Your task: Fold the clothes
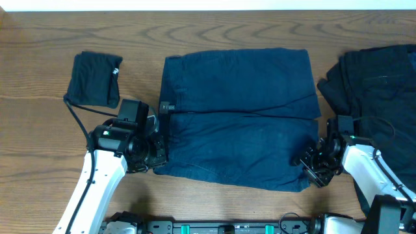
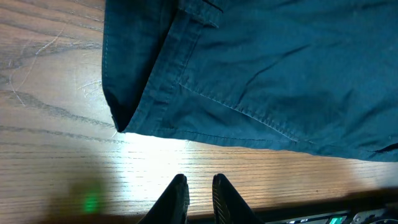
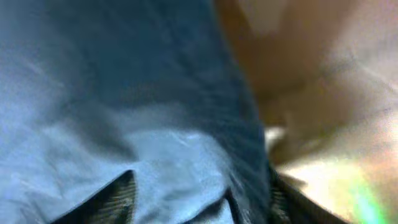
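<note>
The navy shorts (image 1: 240, 117) lie flat in the middle of the table, folded across, with a seam line running left to right. My left gripper (image 1: 160, 142) is at the shorts' left edge. In the left wrist view its fingers (image 2: 197, 186) are nearly together, hold nothing, and sit over bare wood just short of the waistband (image 2: 168, 74). My right gripper (image 1: 311, 162) is at the shorts' lower right corner. In the blurred right wrist view its fingers (image 3: 199, 193) are spread wide, with the navy cloth edge (image 3: 186, 124) between them.
A small folded black garment (image 1: 95, 79) lies at the back left. A heap of dark clothes (image 1: 377, 75) lies at the back right, close to the right arm. The table's front edge and the arm bases (image 1: 221, 226) are just behind the grippers.
</note>
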You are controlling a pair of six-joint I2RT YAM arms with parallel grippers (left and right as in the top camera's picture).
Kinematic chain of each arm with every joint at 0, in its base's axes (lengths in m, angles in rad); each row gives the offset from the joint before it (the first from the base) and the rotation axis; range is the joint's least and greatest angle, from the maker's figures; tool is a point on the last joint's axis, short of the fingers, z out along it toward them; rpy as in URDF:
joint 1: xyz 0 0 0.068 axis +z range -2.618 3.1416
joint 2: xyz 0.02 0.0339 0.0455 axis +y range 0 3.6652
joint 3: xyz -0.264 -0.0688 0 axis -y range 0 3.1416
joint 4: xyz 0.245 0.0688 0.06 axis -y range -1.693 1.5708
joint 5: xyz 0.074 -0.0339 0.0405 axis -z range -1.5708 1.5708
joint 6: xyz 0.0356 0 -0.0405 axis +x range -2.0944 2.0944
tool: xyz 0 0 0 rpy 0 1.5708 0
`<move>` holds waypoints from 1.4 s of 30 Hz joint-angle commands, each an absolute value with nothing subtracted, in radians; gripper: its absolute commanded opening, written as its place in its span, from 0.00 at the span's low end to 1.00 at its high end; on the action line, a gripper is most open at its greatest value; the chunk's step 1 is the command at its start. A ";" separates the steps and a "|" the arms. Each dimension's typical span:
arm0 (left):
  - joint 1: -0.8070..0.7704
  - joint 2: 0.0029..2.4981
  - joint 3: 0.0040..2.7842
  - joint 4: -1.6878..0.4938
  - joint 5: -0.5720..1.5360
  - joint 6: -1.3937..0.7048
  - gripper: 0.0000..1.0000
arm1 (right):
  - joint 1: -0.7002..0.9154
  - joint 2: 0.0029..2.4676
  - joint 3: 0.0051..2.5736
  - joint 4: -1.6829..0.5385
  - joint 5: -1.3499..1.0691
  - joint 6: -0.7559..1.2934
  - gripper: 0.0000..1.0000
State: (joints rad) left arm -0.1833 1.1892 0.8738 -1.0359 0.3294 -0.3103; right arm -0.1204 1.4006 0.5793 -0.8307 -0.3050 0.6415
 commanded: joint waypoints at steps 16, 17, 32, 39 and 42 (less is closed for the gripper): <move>-0.181 1.189 0.867 -1.039 0.320 -0.300 0.17 | -0.124 1.431 0.631 -1.039 -0.157 0.602 0.81; -0.181 1.189 0.867 -1.039 0.320 -0.300 0.17 | -0.124 1.431 0.630 -1.033 -0.157 0.618 0.81; -0.181 1.189 0.867 -1.039 0.319 -0.300 0.17 | -0.124 1.431 0.622 -0.976 -0.192 0.673 0.57; -0.181 1.189 0.867 -1.039 0.320 -0.300 0.17 | -0.124 1.431 0.622 -0.964 -0.203 0.676 0.29; -0.181 1.189 0.867 -1.039 0.319 -0.300 0.17 | -0.124 1.431 0.622 -0.964 -0.203 0.676 0.23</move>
